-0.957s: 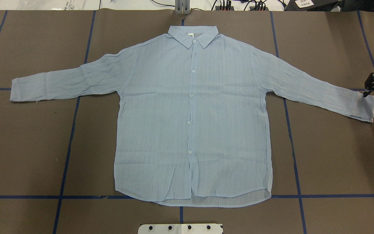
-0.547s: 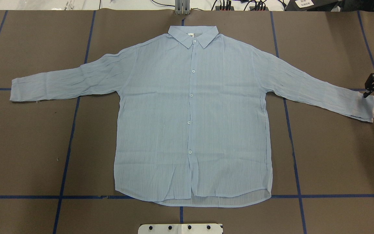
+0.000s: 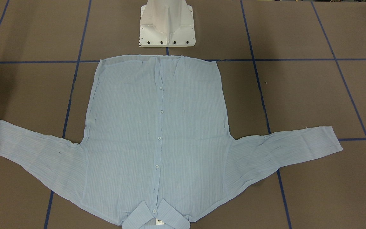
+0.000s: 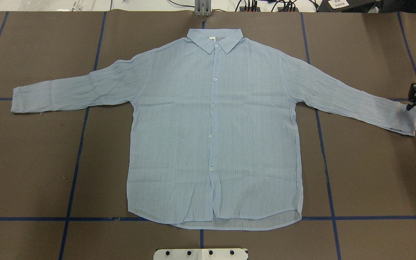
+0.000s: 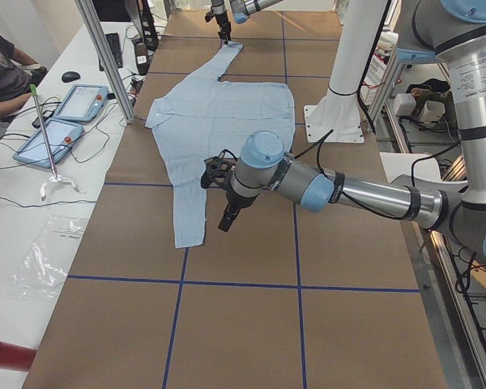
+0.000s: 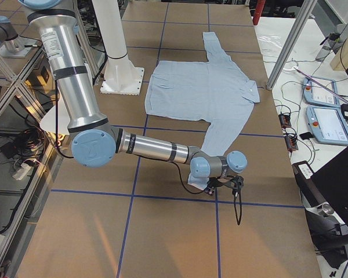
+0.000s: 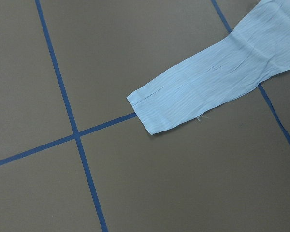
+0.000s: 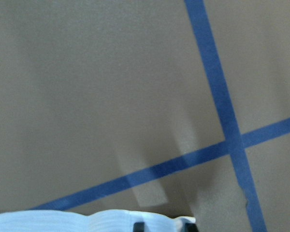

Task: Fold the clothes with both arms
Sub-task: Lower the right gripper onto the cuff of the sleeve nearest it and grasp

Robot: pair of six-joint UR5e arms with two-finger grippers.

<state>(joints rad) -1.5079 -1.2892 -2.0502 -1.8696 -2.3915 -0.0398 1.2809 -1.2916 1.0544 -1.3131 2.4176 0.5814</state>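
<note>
The light-blue shirt (image 4: pixel 211 126) lies flat and buttoned, front up, sleeves spread, collar at the far edge. My right gripper (image 4: pixel 414 108) is down on the cuff (image 4: pixel 406 121) of the sleeve on the robot's right, fingers closing on its edge. In the right wrist view the dark fingertips (image 8: pixel 140 225) are still apart on the cloth (image 8: pixel 87 221). My left gripper (image 5: pixel 227 220) hangs above the table just beside the other cuff (image 5: pixel 190 231), apart from it. I cannot tell whether it is open. The left wrist view shows that cuff (image 7: pixel 154 108) lying flat.
The table is covered in brown paper (image 4: pixel 31 162) with blue tape lines (image 4: pixel 74 162). The white pedestal base (image 3: pixel 167 25) stands near the shirt's hem. Tablets (image 5: pixel 65 113) and a seated person (image 5: pixel 4 65) are off the table's far side.
The right gripper's fingers have drawn closer together on the sleeve cuff. The shirt has not moved.
</note>
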